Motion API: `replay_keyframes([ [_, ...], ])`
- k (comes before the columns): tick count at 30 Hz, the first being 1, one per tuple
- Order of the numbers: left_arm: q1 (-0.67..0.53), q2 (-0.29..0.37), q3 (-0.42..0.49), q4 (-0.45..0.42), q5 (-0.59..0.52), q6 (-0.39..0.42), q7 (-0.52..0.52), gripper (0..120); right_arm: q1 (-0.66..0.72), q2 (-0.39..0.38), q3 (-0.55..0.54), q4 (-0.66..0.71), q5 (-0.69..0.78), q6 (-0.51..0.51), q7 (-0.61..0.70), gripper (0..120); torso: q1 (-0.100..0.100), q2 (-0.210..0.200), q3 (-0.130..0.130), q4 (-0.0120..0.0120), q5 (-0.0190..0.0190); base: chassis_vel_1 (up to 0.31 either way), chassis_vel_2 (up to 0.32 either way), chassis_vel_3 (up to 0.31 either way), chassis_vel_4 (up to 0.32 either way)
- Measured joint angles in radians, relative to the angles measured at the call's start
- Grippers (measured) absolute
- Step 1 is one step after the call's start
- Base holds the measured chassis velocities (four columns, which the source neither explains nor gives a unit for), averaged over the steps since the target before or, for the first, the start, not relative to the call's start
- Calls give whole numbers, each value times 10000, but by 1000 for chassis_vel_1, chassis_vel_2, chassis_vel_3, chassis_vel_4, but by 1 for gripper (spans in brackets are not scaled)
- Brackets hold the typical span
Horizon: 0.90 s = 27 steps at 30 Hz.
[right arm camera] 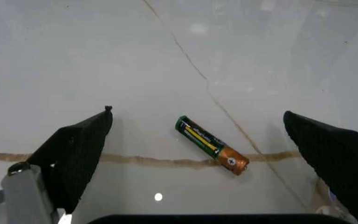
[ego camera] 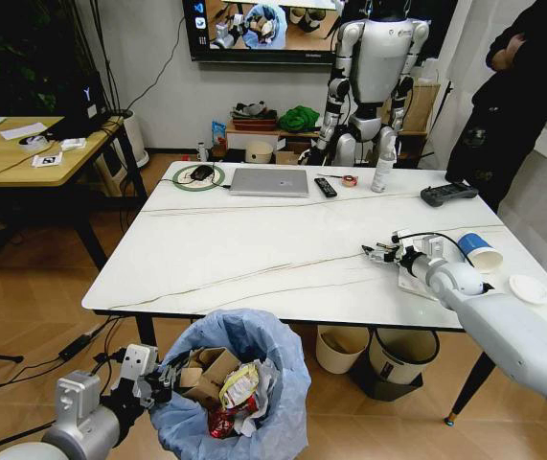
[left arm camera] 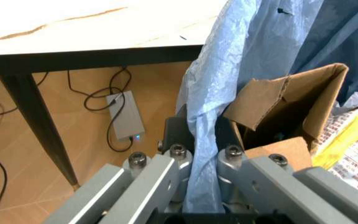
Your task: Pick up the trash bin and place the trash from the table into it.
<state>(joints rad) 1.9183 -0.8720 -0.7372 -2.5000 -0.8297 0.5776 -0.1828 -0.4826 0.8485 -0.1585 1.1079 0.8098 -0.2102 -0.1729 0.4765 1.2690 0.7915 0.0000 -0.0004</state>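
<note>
A small battery (right arm camera: 212, 145) lies flat on the worktop (ego camera: 254, 240), right between the spread fingers of the released right pincer (ego camera: 380, 252), its long side slanted across the gap. The trash bin (ego camera: 239, 393) is held at the worktop's near edge, its bag rim clenched by the left pincer (left arm camera: 199, 154). Cardboard (left arm camera: 285, 105) and wrappers (ego camera: 238, 385) are inside it.

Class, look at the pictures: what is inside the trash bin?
Inside the bin, held by the left tool: torn cardboard, a yellow wrapper, a red wrapper. Anything deeper is covered.
</note>
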Motion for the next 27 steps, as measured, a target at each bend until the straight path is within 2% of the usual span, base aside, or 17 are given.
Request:
replay_keyframes([
  [22,-115,77,0,0,-172,46,-54,0,-42,-37,-51,-80,69,26,-120,99,0,1,1,-1,2,0,0,0,0],
  [25,-117,80,-14,0,-187,47,-57,0,-87,-80,-55,-1,95,21,-193,92,-1,1,1,-2,2,0,0,0,0],
  [27,-116,85,-17,0,-193,47,-61,0,-152,-141,-54,119,163,-8,-200,82,-1,1,1,-1,2,0,0,0,0],
])
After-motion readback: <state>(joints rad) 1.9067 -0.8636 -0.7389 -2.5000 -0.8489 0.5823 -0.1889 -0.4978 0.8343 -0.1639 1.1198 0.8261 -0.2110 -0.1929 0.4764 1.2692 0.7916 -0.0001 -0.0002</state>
